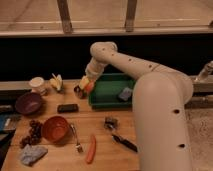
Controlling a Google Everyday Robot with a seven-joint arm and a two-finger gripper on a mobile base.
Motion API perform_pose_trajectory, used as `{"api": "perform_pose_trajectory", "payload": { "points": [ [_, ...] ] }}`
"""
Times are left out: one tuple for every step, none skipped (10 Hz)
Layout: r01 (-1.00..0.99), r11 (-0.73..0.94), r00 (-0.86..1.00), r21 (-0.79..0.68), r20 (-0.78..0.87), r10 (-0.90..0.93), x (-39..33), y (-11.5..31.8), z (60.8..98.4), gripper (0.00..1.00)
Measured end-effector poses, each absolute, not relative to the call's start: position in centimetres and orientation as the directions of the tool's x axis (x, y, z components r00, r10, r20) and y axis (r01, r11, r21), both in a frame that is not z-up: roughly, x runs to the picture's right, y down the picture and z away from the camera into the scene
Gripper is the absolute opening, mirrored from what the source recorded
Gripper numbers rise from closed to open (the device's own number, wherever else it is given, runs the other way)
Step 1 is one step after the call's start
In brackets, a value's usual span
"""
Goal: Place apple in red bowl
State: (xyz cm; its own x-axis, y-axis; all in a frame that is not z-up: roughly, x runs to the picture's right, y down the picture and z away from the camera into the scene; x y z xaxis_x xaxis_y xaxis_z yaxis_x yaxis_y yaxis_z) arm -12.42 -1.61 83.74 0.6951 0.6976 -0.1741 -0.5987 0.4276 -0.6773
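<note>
The apple (pixel 89 86), a small orange-peach ball, is held in my gripper (pixel 86 84), which is shut on it. The gripper hangs just off the left edge of the green tray (pixel 105 102), over the wooden table. The red bowl (pixel 55 128) sits on the table to the front left, well below and left of the gripper, with nothing inside it. The arm reaches in from the right and crosses above the tray.
A dark purple bowl (pixel 28 103) sits at the left. A small dark pot (pixel 78 92) is right beside the gripper. Also here: black block (pixel 67 107), fork (pixel 76 140), orange-red sausage-shaped thing (pixel 91 149), grapes (pixel 34 132), cloth (pixel 32 154), cup (pixel 36 84), black-handled utensil (pixel 120 136).
</note>
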Motion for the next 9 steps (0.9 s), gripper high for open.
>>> {"api": "perform_pose_trajectory", "payload": {
  "points": [
    [-0.559,0.444,0.727,-0.700,-0.157,0.668,-14.3,-0.5,82.9,0.00],
    [-0.484,0.474,0.781,-0.735,-0.119,0.612,-17.4,1.4,81.4,0.00],
    [-0.475,0.477,0.787,-0.740,-0.114,0.606,-17.7,1.6,81.2,0.00],
    [-0.482,0.478,0.785,-0.735,-0.120,0.607,-17.2,1.5,81.4,0.00],
    [-0.484,0.476,0.784,-0.734,-0.122,0.609,-17.0,1.5,81.4,0.00],
    [-0.482,0.477,0.785,-0.735,-0.121,0.608,-17.1,1.5,81.4,0.00],
    [-0.479,0.477,0.786,-0.737,-0.119,0.606,-17.4,1.6,81.4,0.00],
    [-0.482,0.476,0.784,-0.736,-0.121,0.608,-17.2,1.6,81.4,0.00],
    [-0.481,0.474,0.785,-0.738,-0.121,0.608,-17.1,1.5,81.5,0.00]
  ]
}}
